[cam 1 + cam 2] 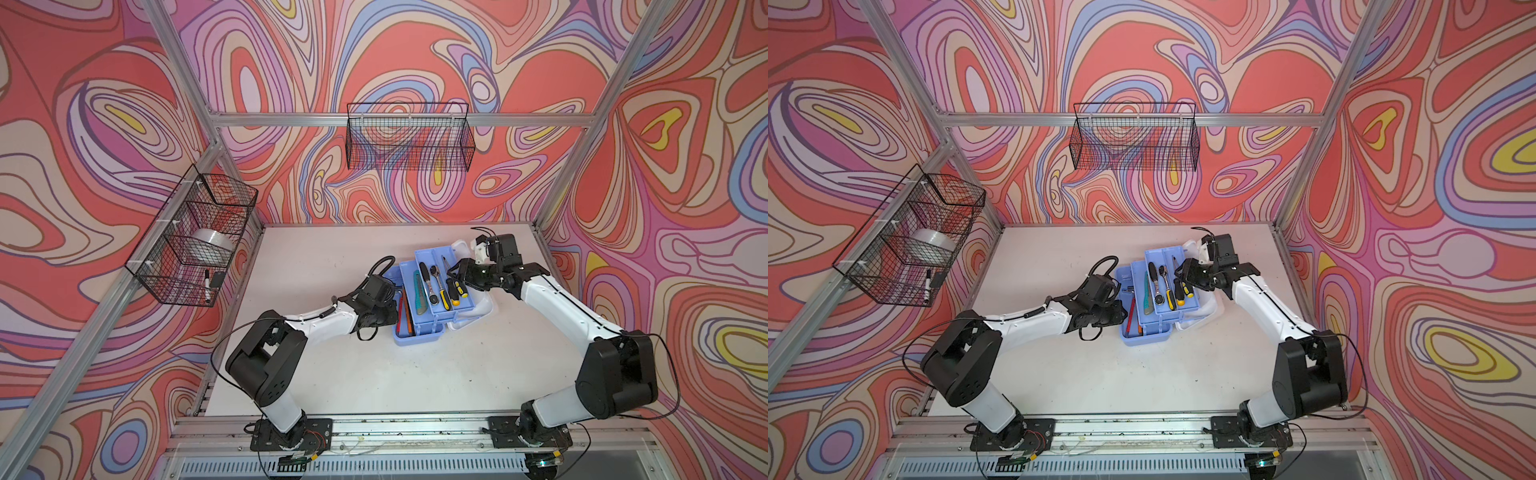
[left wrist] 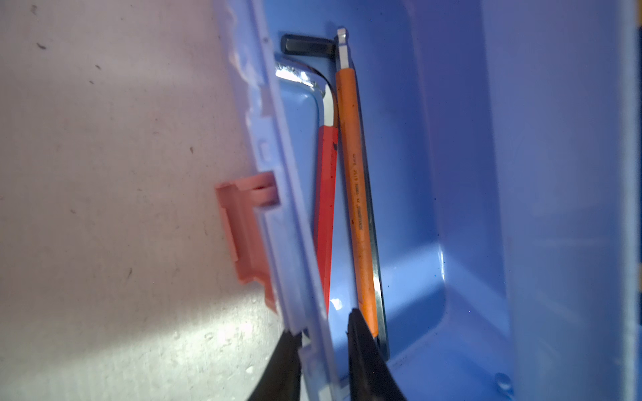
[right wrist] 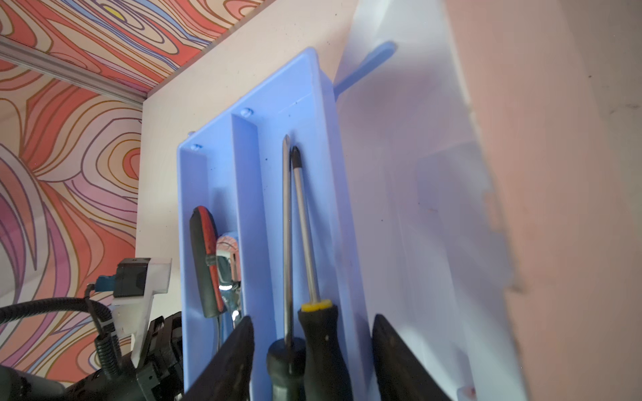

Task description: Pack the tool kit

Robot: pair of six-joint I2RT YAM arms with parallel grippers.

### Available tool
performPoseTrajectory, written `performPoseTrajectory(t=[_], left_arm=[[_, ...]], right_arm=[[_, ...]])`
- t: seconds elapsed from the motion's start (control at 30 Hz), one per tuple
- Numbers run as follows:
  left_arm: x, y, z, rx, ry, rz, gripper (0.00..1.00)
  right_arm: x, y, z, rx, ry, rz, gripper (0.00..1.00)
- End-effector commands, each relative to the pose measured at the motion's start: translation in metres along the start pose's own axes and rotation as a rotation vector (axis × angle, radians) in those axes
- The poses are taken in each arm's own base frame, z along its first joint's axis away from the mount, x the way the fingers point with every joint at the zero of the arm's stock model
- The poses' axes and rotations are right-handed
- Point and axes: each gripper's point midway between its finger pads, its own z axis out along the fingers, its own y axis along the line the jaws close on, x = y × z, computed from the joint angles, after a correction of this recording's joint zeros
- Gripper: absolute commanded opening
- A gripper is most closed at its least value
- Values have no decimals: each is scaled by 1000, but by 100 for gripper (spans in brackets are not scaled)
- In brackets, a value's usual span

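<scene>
At mid-worktop [image 1: 374, 374]: tool kit [image 1: 419, 337] sits open, trays stepped up toward the right arm, white lid [image 1: 478, 318] lying flat beyond them.
Key relation: two screwdrivers [image 3: 323, 343] lie in upper tray [image 3: 264, 145], long axis along the tray, tips toward the back wall, handles straight between the right fingers [image 3: 236, 357]. Right arm is clearly nearer.
Right gripper [image 3: 312, 319]: open, one finger each side of the handles. Outer finger seems past the tray wall, over the lid. No contact visible.
Right arm pose: forearm comes in low from the right, gripper over the tray's handle end.
Left gripper [image 2: 324, 324]: fingers [image 2: 364, 354] pinch the latch-side wall of the base [image 2: 451, 173], one outside and one inside, near the pink latch [image 2: 243, 236]. Looks like bracing.
Left arm pose: stretched low across the worktop, wrist at the base edge.
Base contents: red and orange hex keys [image 2: 357, 215] along that wall.
Other tools: ratchet [image 1: 435, 277] and cutter [image 1: 419, 291] in trays.
Judged step: tools mostly stowed. Folding trays and shutting lid not yet done.
</scene>
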Motion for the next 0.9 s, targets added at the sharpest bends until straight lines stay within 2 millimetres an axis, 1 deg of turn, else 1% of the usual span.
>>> performPoseTrajectory(t=[0.0,0.1,0.2,0.3,0.43,0.63,0.73,0.87], left_arm=[[6,-16,7,74,26,13,24],[2,-22,0,96,3,2,24],[0,-22,-4,89,2,2,26],[-1,-23,-7,88,3,6,26],[-3,-23,-15,81,-12,8,28],[-12,-24,-38,59,-60,11,36],[-17,-33,-51,92,-80,20,39],[-19,-41,-60,113,-77,29,42]], right_arm=[[-10,22,-7,-7,-49,-14,55],[-10,24,-5,31,-61,-19,55],[-11,29,-3,50,-72,-25,55],[-9,33,2,58,-60,-33,54],[-5,33,11,80,-43,-40,54],[-7,35,9,108,-54,-52,54],[-6,34,11,116,-50,-53,54],[-3,34,16,122,-38,-57,54]])
